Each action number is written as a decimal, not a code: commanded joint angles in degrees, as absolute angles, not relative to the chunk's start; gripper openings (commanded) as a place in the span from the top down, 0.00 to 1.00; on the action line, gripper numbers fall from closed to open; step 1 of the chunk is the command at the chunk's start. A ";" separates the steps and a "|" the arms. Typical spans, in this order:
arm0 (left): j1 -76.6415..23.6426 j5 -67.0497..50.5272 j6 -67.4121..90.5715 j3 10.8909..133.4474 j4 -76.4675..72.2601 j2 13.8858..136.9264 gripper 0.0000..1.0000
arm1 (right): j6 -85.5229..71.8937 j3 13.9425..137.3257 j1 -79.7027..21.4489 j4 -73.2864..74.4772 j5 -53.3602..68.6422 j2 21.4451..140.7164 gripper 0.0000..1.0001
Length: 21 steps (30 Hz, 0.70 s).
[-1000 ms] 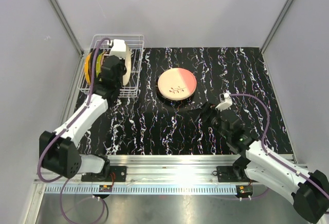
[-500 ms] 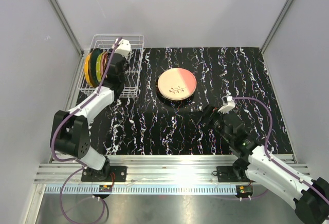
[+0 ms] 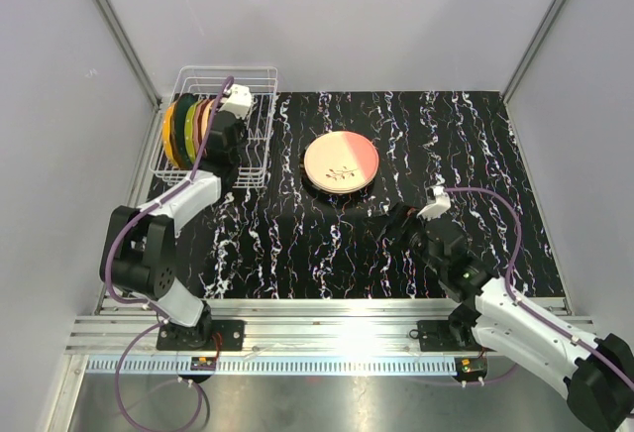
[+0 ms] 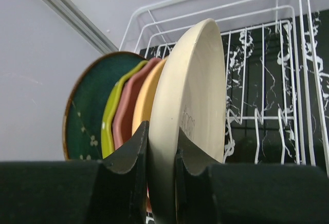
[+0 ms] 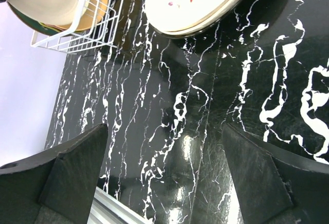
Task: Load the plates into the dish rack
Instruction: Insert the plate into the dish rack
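Fingers (image 4: 134,152) of the left gripper (image 4: 162,129) clamp the cream plate (image 4: 191,90) by its rim; right gripper (image 5: 164,157) spread wide, grasping nothing.
The cream plate stands on edge in the dish rack (image 3: 260,143), faces toward the rack's left and right sides, beside the other upright plates (image 4: 103,116) at its left end. A pink plate (image 3: 341,162) lies flat right of the rack.
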State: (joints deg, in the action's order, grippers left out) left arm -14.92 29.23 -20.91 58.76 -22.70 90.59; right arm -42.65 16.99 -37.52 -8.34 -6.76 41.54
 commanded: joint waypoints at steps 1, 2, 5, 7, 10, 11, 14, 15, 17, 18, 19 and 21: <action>-14.59 28.13 -19.34 58.27 -27.95 90.27 1.00 | -41.92 16.44 -37.88 -10.98 -9.32 42.10 0.00; -14.59 27.95 -19.25 58.10 -27.95 90.18 1.00 | -41.92 16.44 -37.88 -11.33 -9.23 42.62 0.00; -14.59 27.60 -19.86 57.83 -27.95 90.09 1.00 | -42.27 16.35 -37.79 -11.78 -8.97 43.68 0.00; -14.59 27.51 -19.86 57.74 -27.69 90.26 1.00 | -42.45 16.43 -37.88 -11.95 -8.79 44.21 0.00; -14.59 26.98 -19.25 58.44 -26.55 91.23 0.92 | -42.54 16.17 -37.79 -12.13 -8.70 44.56 0.00; -14.59 26.98 -19.25 58.71 -26.19 91.40 0.86 | -42.54 16.17 -37.71 -12.13 -8.70 44.65 0.00; -14.68 27.51 -18.99 59.24 -25.05 92.55 0.67 | -42.63 16.17 -37.62 -12.22 -8.79 44.65 0.00; -14.76 28.03 -18.90 59.41 -24.96 92.90 0.57 | -42.71 16.26 -37.53 -12.22 -8.70 44.74 0.00; -14.85 28.39 -18.46 60.03 -24.00 93.60 0.55 | -42.80 16.17 -37.53 -12.22 -8.79 45.00 0.00; -14.85 28.39 -18.37 60.20 -23.56 93.78 0.52 | -42.89 16.26 -37.44 -12.22 -8.79 45.09 0.00; -15.11 29.00 -18.02 60.47 -23.29 93.78 0.51 | -43.24 16.35 -37.44 -12.22 -8.79 45.44 0.01; -15.38 29.18 -18.02 60.47 -23.29 93.61 0.50 | -43.33 16.35 -37.35 -12.22 -8.70 45.61 0.00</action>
State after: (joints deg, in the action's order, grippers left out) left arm -15.00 28.29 -19.46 57.91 -21.41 93.84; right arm -42.89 16.43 -37.50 -9.23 -7.05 45.17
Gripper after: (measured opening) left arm 0.496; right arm 0.994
